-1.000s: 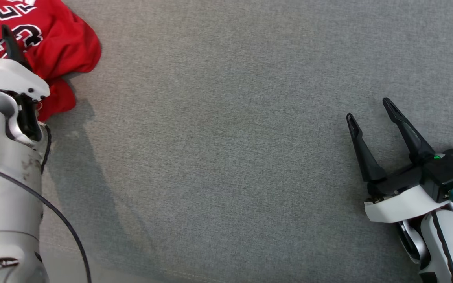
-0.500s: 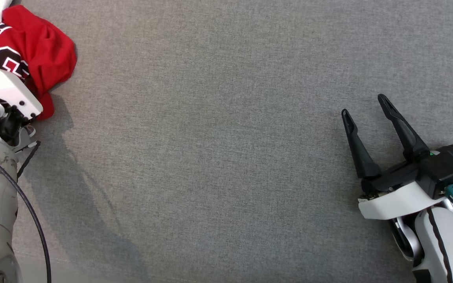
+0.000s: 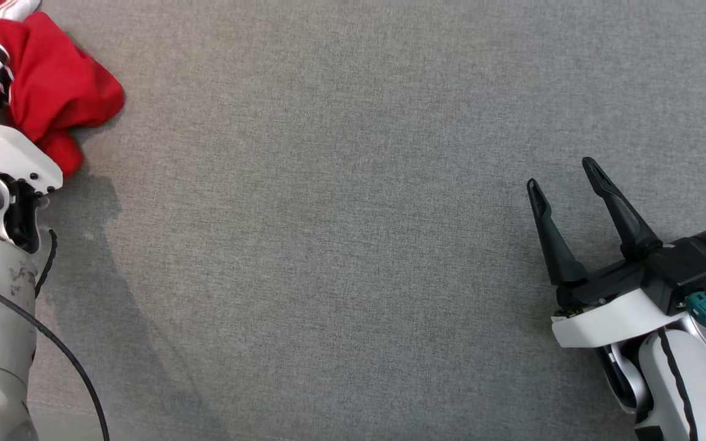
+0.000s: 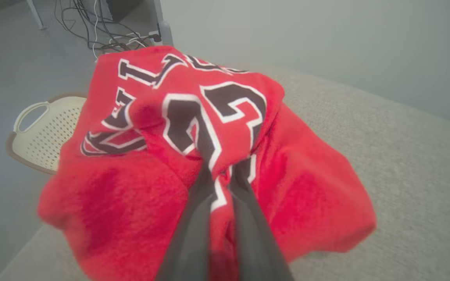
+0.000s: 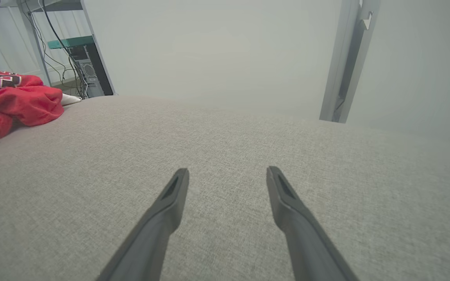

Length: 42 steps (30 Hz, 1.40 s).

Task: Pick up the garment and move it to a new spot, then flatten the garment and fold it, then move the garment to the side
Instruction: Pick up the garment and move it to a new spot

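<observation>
The left gripper point(image 4: 222, 171) pinches a bunch of the red garment point(image 4: 131, 187), which heaps around and beyond its tips. The right gripper point(image 3: 559, 172) is spread above the grey surface point(image 3: 328, 214), the garment well apart to its left

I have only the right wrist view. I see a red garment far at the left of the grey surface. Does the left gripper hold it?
Observer: Yes. In the left wrist view the left gripper is shut on the red garment, with fabric pinched between its fingers.
Operator: Its print is too small for me. What is it?
Observer: Large black characters outlined in white.
Operator: And what stands beyond it?
Observer: A pale perforated basket with a handle, lower than the grey surface.
</observation>
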Available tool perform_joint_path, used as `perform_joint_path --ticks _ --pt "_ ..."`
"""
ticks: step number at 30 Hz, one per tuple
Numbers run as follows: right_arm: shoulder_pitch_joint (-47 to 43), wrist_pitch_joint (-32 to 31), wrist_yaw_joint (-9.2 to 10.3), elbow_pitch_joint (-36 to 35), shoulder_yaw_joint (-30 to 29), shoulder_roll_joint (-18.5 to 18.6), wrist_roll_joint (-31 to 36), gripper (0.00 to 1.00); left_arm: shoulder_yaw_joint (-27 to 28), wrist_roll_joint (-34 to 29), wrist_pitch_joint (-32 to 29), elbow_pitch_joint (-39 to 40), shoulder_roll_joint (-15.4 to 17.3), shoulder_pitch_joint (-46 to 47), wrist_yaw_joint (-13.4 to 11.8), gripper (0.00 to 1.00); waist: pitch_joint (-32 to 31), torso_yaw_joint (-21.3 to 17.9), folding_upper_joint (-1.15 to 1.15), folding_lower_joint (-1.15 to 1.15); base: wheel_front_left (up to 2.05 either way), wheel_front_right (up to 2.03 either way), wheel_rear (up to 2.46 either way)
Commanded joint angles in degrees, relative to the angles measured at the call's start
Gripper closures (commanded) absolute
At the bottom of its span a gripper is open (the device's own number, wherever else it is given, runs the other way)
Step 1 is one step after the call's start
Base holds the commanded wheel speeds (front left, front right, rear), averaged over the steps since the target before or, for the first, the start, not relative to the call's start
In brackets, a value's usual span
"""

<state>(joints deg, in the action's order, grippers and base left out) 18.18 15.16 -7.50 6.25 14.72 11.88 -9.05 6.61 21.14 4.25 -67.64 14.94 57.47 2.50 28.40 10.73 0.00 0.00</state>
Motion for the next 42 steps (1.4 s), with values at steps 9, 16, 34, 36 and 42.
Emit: perform_joint_path --ticks 9,16,34,36,42 --pt "-1.4 0.0 0.0 0.6 -0.6 -1.8 -0.8 0.0 -2.9 -3.6 10.8 8.1 0.8 -3.0 1.7 1.0 -5.0 -1.2 0.0 0.0 0.0 0.0 0.0" --pt "-3.1 0.0 -0.01 0.7 -1.5 -3.3 -1.1 0.0 -3.7 -6.3 10.9 20.7 0.3 -7.3 1.2 1.0 -8.6 -3.2 0.0 0.0 0.0 0.0 0.0" --pt "-7.9 0.0 -0.01 0.2 -4.5 -7.4 -1.9 0.0 -8.9 -4.5 -0.3 53.8 -6.4 -23.2 -0.2 1.0 -19.5 -15.7 0.0 0.0 0.0 0.0 0.0" --pt "-8.2 0.0 -0.01 0.3 -4.4 -7.8 -2.0 0.0 -10.3 -4.4 -2.7 57.0 -7.5 -24.7 -0.7 1.0 -20.1 -17.5 0.0 0.0 0.0 0.0 0.0" --pt "-8.0 0.0 -0.01 0.2 -4.1 -8.3 -2.2 0.0 -13.8 -4.9 -5.9 59.3 -9.1 -26.2 -1.0 1.0 -20.1 -21.1 0.0 0.0 0.0 0.0 0.0"
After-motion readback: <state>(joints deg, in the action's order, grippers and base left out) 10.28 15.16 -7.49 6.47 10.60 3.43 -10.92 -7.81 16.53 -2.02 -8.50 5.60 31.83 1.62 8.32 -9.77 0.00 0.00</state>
